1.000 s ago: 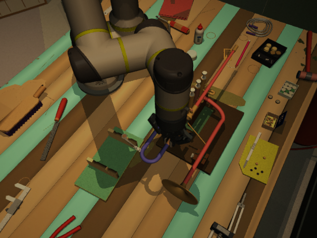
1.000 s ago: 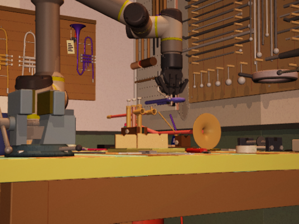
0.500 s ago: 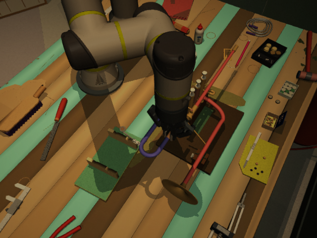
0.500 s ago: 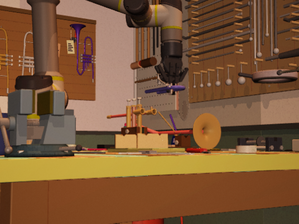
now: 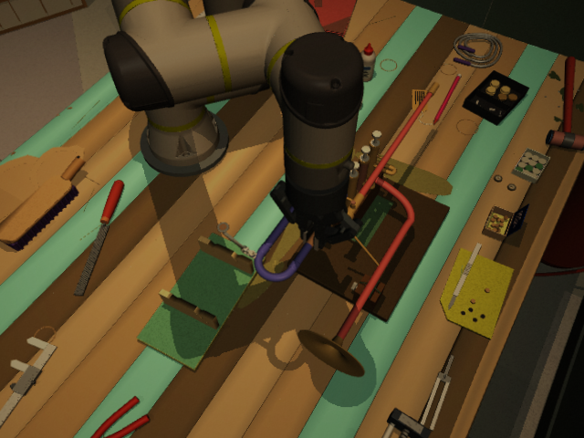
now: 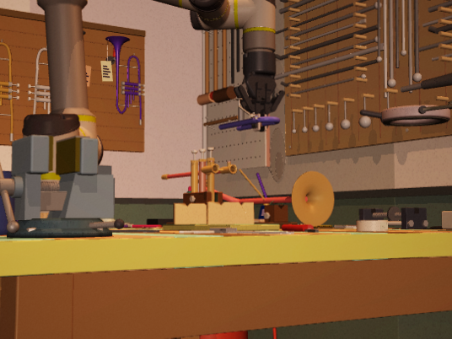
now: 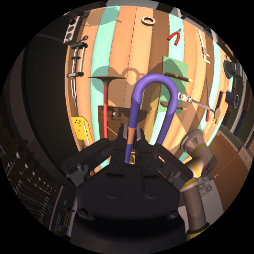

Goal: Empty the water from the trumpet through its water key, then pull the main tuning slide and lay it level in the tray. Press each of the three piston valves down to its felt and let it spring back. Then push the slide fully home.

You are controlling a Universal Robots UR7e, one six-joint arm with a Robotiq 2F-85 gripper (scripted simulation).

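Note:
The purple U-shaped tuning slide (image 5: 278,257) (image 6: 249,123) (image 7: 153,100) is partly hidden: the ends of its legs vanish under my gripper (image 5: 325,235) (image 6: 259,110) (image 7: 130,146). I grip one leg of the slide firmly, carrying it roughly level high above the bench, its bow pointing away from the trumpet. The trumpet (image 5: 377,226) (image 6: 236,189) with red tubing and brass bell (image 5: 332,356) (image 6: 313,198) rests on its dark stand, its three valves (image 5: 365,153) (image 6: 202,152) upright. The green tray (image 5: 200,292) (image 7: 173,83) with two wooden cradles lies on the bench beside the slide's bow.
Behind the bench a pegboard wall (image 6: 367,63) carries rods and mallets. A small water key sits on the slide. A file (image 5: 96,235), brush (image 5: 42,212), yellow pad (image 5: 476,292) and bench vice (image 6: 59,185) lie around.

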